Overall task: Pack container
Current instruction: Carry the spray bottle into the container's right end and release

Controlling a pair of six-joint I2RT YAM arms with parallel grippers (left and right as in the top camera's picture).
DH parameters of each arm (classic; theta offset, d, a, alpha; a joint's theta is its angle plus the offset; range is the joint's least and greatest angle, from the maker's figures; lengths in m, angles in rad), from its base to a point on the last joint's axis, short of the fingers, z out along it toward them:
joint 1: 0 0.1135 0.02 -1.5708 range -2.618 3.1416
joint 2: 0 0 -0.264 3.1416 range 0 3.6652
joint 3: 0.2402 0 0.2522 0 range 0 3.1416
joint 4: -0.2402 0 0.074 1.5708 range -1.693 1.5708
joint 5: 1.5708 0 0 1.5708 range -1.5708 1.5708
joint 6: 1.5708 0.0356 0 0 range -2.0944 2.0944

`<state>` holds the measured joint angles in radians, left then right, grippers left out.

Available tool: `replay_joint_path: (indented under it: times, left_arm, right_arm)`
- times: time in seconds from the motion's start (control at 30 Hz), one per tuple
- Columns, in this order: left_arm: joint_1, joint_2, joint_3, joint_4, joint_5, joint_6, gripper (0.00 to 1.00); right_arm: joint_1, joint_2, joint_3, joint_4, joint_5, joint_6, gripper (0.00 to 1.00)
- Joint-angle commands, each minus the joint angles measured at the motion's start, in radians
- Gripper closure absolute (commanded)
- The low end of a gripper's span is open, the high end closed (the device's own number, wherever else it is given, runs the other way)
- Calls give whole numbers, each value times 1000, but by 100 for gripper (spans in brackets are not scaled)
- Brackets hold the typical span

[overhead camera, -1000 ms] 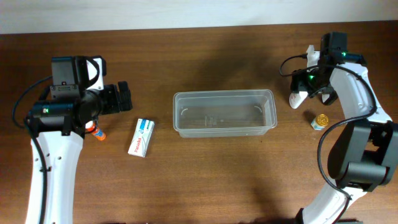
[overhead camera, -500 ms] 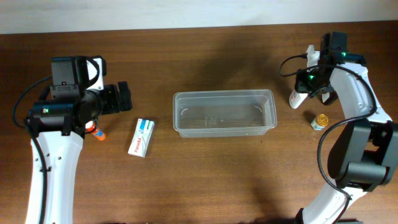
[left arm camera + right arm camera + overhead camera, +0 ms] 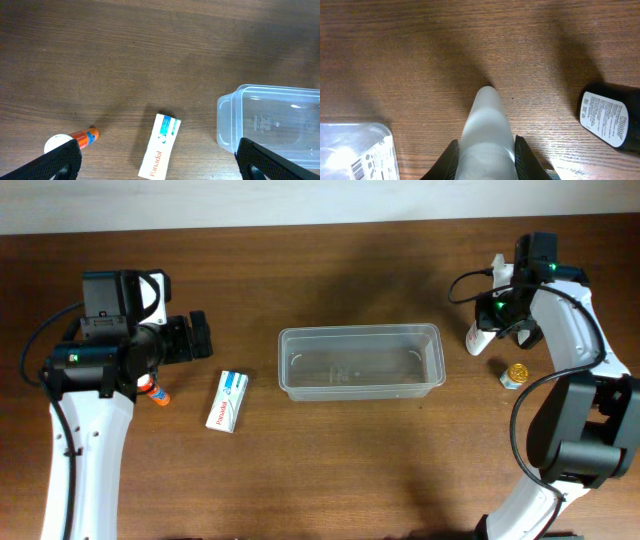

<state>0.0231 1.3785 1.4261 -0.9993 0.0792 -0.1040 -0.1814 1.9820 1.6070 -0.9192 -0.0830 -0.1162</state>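
The clear plastic container (image 3: 360, 332) lies empty at the table's middle; its left end shows in the left wrist view (image 3: 227, 120) and one corner in the right wrist view (image 3: 355, 150). To its right, my right gripper (image 3: 497, 315) (image 3: 486, 145) is shut on a white bottle (image 3: 479, 338) (image 3: 485, 120), a dark finger pressing each side. My left gripper (image 3: 198, 338) (image 3: 157, 160) hangs wide open left of the container, above a white Panadol box (image 3: 227, 400) (image 3: 160, 152) and holding nothing.
An orange and white tube (image 3: 155, 392) (image 3: 75, 140) lies left of the box, partly under the left arm. A small pale bottle with a gold cap (image 3: 515, 375) (image 3: 610, 117) sits just right of the white bottle. The table's far edge meets a pale wall.
The right gripper's jaws have closed onto the white bottle. The left arm and the other objects have not moved.
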Motion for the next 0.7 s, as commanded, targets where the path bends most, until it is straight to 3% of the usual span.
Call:
replay_joint_path:
  times: [0.0, 0.23, 0.53, 0.67]
  left_arm:
    - [6, 3, 23, 3, 11, 19, 1]
    - [6, 3, 23, 3, 11, 19, 1]
    - [6, 3, 23, 3, 11, 19, 1]
    - [6, 3, 23, 3, 11, 19, 1]
  right_arm:
    - [32, -21, 16, -8, 5, -8, 81]
    - [103, -126, 46, -68, 9, -5, 86]
    - [215, -274, 247, -253, 17, 24, 89]
    - [268, -310, 264, -310, 17, 108, 93]
